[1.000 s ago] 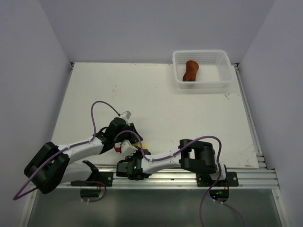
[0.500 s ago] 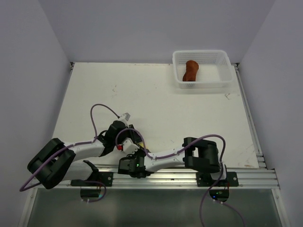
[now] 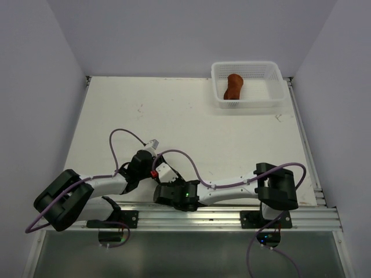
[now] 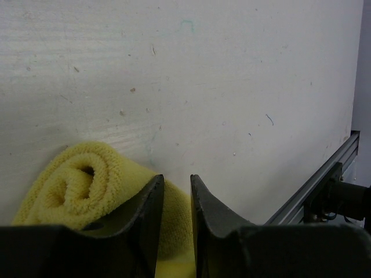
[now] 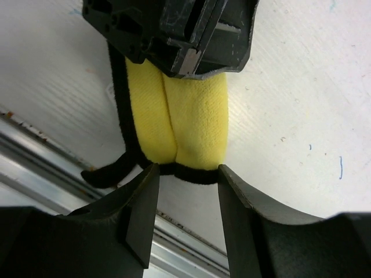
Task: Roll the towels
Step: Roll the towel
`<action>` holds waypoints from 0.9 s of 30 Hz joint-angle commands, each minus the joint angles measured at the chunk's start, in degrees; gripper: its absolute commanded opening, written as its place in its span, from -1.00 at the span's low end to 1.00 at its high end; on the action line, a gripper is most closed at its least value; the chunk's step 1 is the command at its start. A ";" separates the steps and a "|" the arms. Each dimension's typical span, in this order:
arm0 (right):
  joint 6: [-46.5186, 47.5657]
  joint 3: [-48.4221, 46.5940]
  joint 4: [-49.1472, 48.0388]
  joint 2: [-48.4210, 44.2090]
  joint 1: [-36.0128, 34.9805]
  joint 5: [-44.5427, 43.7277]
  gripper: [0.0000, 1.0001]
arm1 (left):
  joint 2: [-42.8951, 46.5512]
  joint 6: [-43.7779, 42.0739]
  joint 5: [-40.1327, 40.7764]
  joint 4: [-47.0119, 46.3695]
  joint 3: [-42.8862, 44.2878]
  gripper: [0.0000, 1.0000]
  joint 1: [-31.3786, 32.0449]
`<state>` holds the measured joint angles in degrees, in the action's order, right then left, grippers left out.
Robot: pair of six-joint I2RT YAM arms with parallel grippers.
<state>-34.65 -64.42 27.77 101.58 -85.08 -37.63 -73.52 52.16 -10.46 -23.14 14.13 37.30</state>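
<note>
The yellow towel (image 5: 174,116), with dark edging, lies partly rolled on the white table by the near rail. In the left wrist view its roll (image 4: 69,191) sits at the lower left. My left gripper (image 4: 177,179) has its jaws nearly closed, with yellow cloth between them. My right gripper (image 5: 185,171) is open, its fingertips on either side of the towel's dark-edged near end, facing the left gripper's body (image 5: 174,29). In the top view both grippers (image 3: 155,172) (image 3: 168,186) cover the towel. The rust-brown towel (image 3: 233,87) lies rolled in the basket.
The white mesh basket (image 3: 278,78) stands at the back right. The aluminium rail (image 3: 220,214) runs along the near edge, just in front of the right gripper. Purple cables loop over both arms.
The right arm's elbow has swung out to the right and its wrist has shifted right along the rail. The left gripper has stayed over the yellow towel.
</note>
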 commanded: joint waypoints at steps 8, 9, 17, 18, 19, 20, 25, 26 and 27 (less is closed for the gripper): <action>-3.31 8.42 -9.39 -11.84 7.29 14.41 -0.04 | -2.33 -1.01 0.70 6.96 -2.88 -0.40 0.76; -3.66 9.13 -10.62 -12.54 9.12 15.64 -0.05 | -2.33 -1.10 0.70 6.96 -2.88 -0.40 0.76; -6.56 12.56 -16.34 -11.76 13.97 24.44 -0.14 | -1.98 -1.10 0.79 7.31 -3.23 -0.40 0.76; -6.83 12.92 -17.39 -11.67 14.41 25.49 -0.14 | -1.98 -1.10 0.70 7.32 -3.49 -0.40 0.76; -7.35 13.27 -18.01 -11.58 14.59 25.85 -0.14 | -1.90 -1.01 0.79 7.40 -3.50 -0.40 0.76; -7.53 13.97 -18.54 -11.67 14.85 26.20 -0.14 | -1.81 -1.01 0.88 7.49 -3.58 -0.40 0.84; -8.85 16.34 -21.26 -13.86 18.10 29.36 -0.14 | -1.54 -0.83 1.32 7.58 -4.37 -0.40 0.76; -8.94 16.87 -21.44 -14.56 18.71 29.63 -0.14 | -1.46 -0.83 1.23 7.49 -4.46 -0.40 0.84; -8.94 17.14 -21.44 -14.83 19.76 29.98 -0.14 | -1.54 -0.83 1.23 7.40 -4.72 -0.40 0.76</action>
<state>-42.04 -48.25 9.52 90.15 -67.44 -10.33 -73.45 52.16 -10.41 -25.15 12.95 37.32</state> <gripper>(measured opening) 0.431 0.298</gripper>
